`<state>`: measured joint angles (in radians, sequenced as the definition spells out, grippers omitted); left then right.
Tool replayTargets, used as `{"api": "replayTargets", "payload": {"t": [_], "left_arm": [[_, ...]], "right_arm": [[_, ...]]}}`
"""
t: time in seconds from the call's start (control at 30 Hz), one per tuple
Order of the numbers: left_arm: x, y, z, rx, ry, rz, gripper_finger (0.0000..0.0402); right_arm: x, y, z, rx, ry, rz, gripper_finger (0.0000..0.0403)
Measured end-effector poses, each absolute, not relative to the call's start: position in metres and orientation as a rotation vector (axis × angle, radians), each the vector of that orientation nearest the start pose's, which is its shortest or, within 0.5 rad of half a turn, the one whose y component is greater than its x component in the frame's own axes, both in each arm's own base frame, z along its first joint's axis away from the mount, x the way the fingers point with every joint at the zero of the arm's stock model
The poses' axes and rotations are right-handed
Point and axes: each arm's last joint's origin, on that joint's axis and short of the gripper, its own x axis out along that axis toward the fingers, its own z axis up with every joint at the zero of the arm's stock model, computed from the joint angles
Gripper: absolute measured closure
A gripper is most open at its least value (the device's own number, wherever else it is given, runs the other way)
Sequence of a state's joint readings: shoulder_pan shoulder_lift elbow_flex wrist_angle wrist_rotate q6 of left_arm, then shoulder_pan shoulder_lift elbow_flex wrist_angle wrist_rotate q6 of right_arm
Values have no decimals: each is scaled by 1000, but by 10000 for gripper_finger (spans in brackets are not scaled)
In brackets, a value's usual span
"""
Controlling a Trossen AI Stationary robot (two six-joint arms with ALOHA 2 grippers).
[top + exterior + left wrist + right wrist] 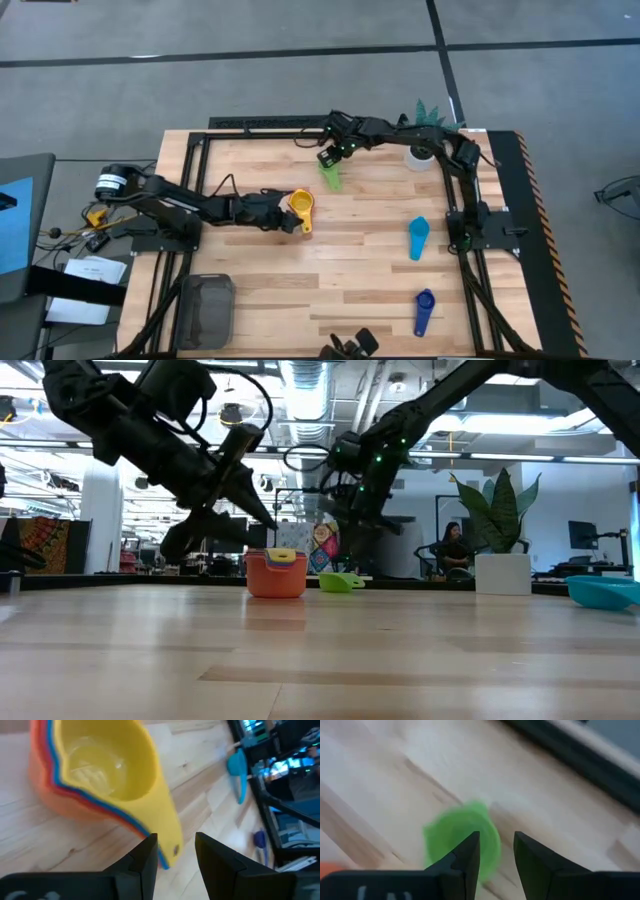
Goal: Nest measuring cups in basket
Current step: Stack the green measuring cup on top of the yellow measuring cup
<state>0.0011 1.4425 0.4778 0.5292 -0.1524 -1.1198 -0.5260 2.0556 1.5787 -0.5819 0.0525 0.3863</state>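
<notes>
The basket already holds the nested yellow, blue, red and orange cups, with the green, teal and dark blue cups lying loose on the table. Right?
Not quite. The basket sits apart at the table's near left corner, and the high view shows no cups in it. The nested stack, yellow cup on top, stands on the bare table by the left gripper. The green cup, teal cup and dark blue cup do lie loose.

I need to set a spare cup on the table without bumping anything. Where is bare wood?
Bare wood runs between the basket and the dark blue cup, and between the yellow cup stack and the teal cup. It is crowded around the green cup, right gripper and white pot.
</notes>
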Motion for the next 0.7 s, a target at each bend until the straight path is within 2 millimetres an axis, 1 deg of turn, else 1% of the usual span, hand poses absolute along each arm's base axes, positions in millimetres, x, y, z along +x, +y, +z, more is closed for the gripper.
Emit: {"api": "replayTargets", "payload": {"t": [0.1,0.17,0.27,0.4,0.53,0.7], "left_arm": [[260,5,164,-1069,290,369,283],[257,5,168,-1070,289,371,283],[251,6,174,-1063,289,397,283],[241,7,182,-1048,286,448,283],[231,9,190,-1029,276,504,283],[219,11,197,-997,254,581,283]], "right_arm": [[387,-221,185,569,900,-720,245],[382,-220,177,581,969,-741,231],[387,-221,173,572,937,-741,210],[384,-224,171,569,956,-740,197],[384,-225,172,558,951,-734,205],[382,-226,172,548,969,-724,242]]}}
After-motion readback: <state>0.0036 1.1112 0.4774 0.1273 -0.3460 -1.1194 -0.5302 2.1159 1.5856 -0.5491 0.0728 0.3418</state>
